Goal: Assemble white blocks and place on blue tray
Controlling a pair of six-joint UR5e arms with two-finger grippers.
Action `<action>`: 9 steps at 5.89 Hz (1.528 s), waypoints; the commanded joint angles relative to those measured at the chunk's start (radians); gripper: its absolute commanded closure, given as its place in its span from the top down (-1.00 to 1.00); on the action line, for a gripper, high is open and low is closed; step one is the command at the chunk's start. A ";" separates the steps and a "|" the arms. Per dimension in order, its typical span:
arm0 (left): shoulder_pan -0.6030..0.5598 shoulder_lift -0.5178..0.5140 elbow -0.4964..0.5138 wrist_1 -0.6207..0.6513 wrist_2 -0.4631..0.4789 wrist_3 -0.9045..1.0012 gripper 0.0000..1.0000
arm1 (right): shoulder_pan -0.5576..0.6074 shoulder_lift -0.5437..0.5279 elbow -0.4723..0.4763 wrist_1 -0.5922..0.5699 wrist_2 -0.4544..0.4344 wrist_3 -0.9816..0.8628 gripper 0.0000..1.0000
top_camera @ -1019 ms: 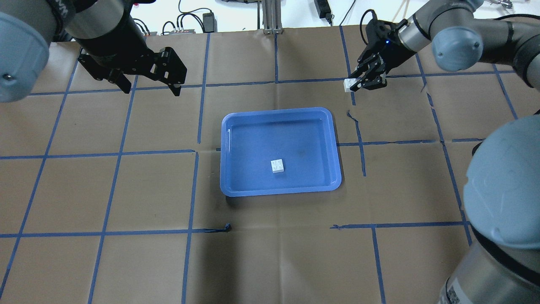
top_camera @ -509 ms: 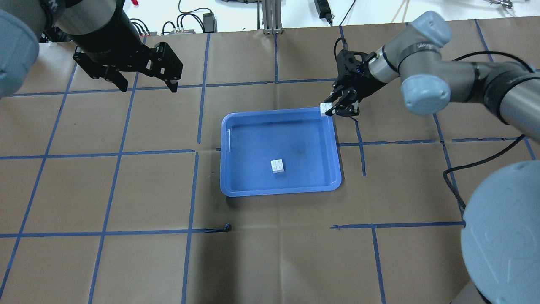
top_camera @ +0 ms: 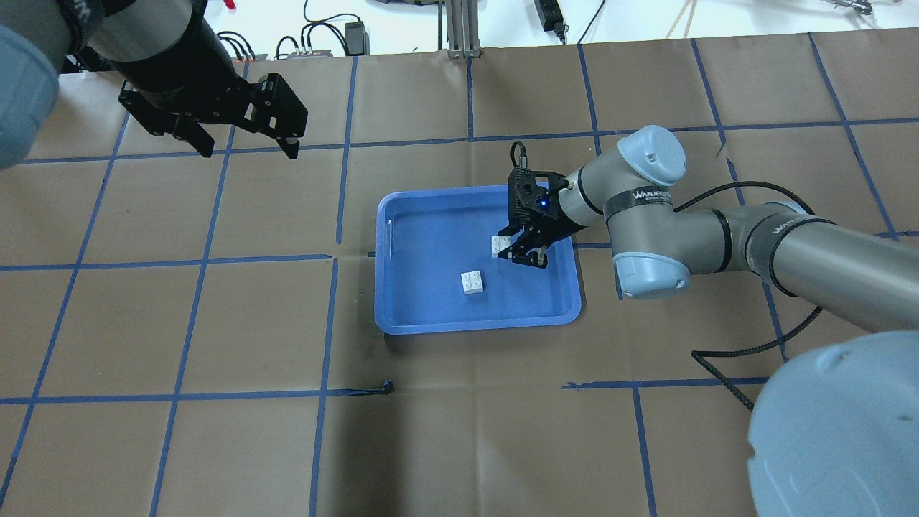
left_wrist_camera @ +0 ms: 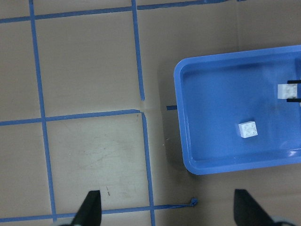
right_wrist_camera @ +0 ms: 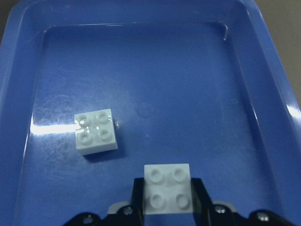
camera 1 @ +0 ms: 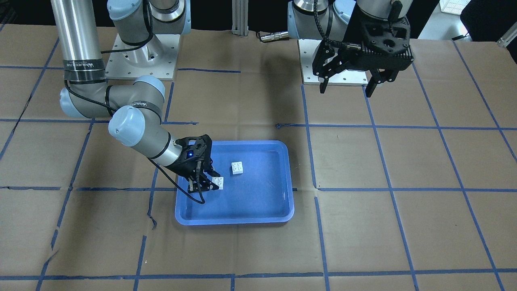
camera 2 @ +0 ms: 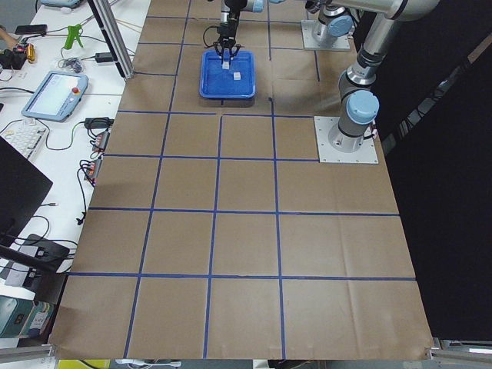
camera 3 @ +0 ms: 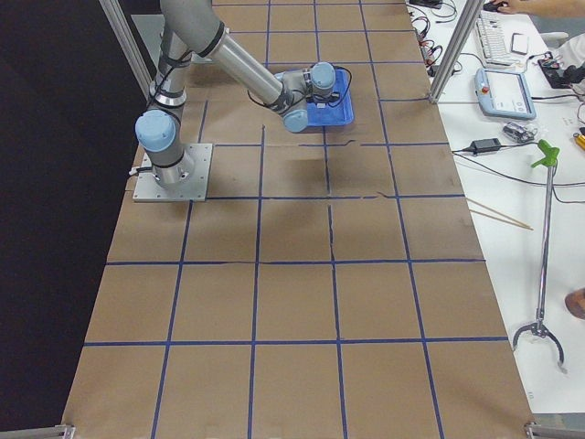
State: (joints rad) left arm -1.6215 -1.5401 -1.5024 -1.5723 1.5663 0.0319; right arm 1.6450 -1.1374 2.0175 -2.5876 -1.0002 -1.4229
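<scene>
One white block [top_camera: 472, 282] lies studs up on the floor of the blue tray [top_camera: 431, 237]. My right gripper [top_camera: 518, 253] is shut on the second white block [top_camera: 500, 245] and holds it over the tray's right half, a short way behind and to the right of the lying one. In the right wrist view the held block [right_wrist_camera: 167, 188] sits studs up between the fingers, apart from the lying block [right_wrist_camera: 96, 132]. My left gripper [top_camera: 250, 151] is open and empty, high over the table's far left, away from the tray.
The table is brown paper with a blue tape grid. Cables and power supplies lie beyond the far edge [top_camera: 344, 36]. A black cable [top_camera: 747, 345] trails from my right arm over the table to the right of the tray.
My right gripper has carried its white block from the far right of the table to over the tray's right half. My left gripper has stayed in place.
</scene>
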 commanded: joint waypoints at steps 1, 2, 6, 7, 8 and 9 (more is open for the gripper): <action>0.000 0.002 -0.001 0.000 0.001 0.000 0.98 | 0.006 -0.004 0.073 -0.084 0.000 0.015 -0.44; 0.002 0.002 -0.001 0.003 -0.002 0.002 0.98 | 0.012 -0.004 0.075 -0.085 0.002 0.016 -0.44; 0.005 -0.006 0.007 0.011 -0.005 0.003 0.98 | 0.035 -0.025 0.078 -0.086 -0.001 0.045 -0.45; 0.003 0.006 -0.001 0.005 0.000 0.003 0.98 | 0.036 -0.027 0.092 -0.088 0.000 0.045 -0.45; 0.000 0.005 -0.004 0.006 -0.003 0.003 0.98 | 0.036 -0.028 0.102 -0.088 0.000 0.044 -0.45; -0.001 -0.003 -0.004 0.008 -0.003 0.003 0.98 | 0.036 -0.028 0.102 -0.088 0.002 0.042 -0.45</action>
State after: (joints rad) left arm -1.6211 -1.5387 -1.5052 -1.5658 1.5636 0.0353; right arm 1.6811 -1.1650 2.1166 -2.6752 -0.9998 -1.3792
